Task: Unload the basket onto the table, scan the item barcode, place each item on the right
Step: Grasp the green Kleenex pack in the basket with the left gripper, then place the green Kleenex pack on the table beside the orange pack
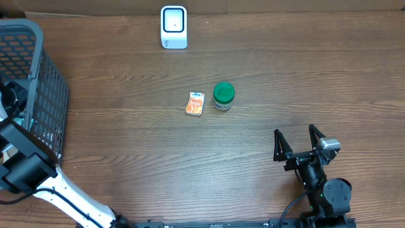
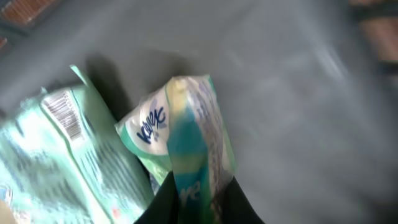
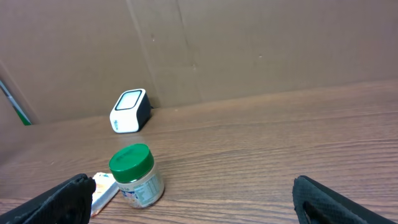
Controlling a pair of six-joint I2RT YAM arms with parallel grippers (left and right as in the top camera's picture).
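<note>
The left gripper [image 2: 196, 198] is closed on a soft pale-green and white plastic pack of Kleenex tissues [image 2: 186, 124]. Its two dark fingers [image 2: 157, 205] pinch the pack's near end, and the rest of the pack sticks up and away from them, the blue Kleenex name showing on its left side. Just to the left of it lies a second pale-green plastic pack [image 2: 56, 168] with a printed barcode [image 2: 65, 115] facing up; whether the two packs touch cannot be told through the blur. Both are over a grey surface, and from above the left arm [image 1: 60, 189] reaches to the grey mesh basket [image 1: 38, 76] at the left edge of the brown wooden table [image 1: 126, 145]. The white box-shaped barcode scanner [image 1: 173, 26] stands at the far edge of the table, near its middle, well apart from the basket and close to the brown cardboard wall [image 3: 249, 43]. In the middle of the table a small orange packet [image 1: 195, 104] lies just left of a small jar with a green lid [image 1: 223, 96]. The right gripper [image 1: 296, 139] is at the near right, its jaws spread wide with nothing between them, well apart from the jar.
</note>
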